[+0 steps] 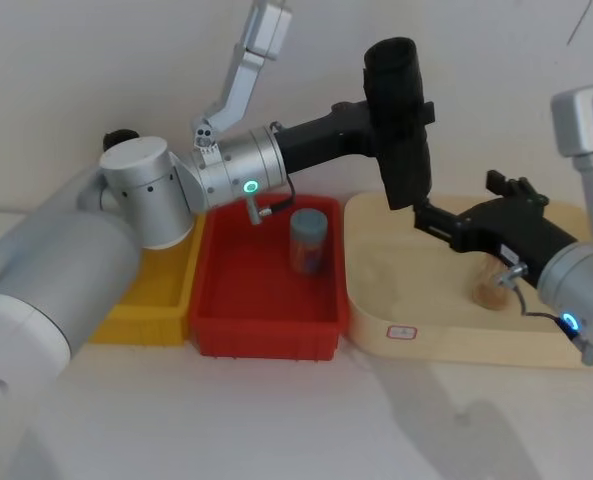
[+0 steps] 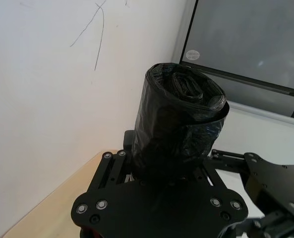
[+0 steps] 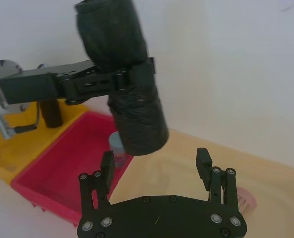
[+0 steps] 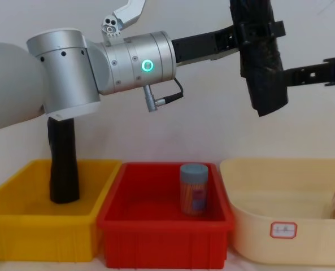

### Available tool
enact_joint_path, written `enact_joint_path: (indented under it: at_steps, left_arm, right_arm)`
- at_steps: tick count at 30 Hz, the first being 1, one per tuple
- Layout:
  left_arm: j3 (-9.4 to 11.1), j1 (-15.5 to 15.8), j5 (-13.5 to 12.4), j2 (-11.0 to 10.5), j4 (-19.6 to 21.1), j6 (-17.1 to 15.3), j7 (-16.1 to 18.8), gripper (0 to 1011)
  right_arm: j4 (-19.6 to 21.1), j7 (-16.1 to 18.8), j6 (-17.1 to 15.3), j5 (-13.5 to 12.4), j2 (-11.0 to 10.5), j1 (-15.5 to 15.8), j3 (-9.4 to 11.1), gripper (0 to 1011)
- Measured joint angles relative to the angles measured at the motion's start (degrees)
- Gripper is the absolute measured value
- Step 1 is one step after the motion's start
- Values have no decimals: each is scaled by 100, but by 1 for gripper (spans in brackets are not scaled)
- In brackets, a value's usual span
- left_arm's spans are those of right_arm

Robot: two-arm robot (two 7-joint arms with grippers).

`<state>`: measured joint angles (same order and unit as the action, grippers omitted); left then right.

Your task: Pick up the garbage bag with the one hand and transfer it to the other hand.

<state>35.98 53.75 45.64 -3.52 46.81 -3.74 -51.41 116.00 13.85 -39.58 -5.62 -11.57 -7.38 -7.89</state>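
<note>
The garbage bag, a thick black crinkly roll, hangs nearly upright in the air over the seam between the red bin and the beige tray. My left gripper is shut on it a little above its middle, seen up close in the left wrist view around the garbage bag. My right gripper is open, its fingertips level with the lower end of the garbage bag and apart from it. In the chest view one of its fingers reaches in beside the garbage bag.
A yellow bin on the left holds a slimmer black roll. The red bin holds a blue-lidded jar. The beige tray on the right holds a brownish item under my right arm.
</note>
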Motion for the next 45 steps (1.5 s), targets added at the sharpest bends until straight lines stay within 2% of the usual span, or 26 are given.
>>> enact_joint_path:
  at_steps: [9,23,45]
  left_arm:
    - [11,14,-6,21,-29,8,-9,411]
    - [18,22,-9,31,-45,11,-19,411]
    - [18,26,-7,38,-51,11,-18,411]
  right_arm:
    - [-291,108,44,152,-90,-265,-235,1001]
    - [-781,196,158,335,-50,-737,-476,1001]
    - [-1438,334,264,509,95,-1233,-687,1001]
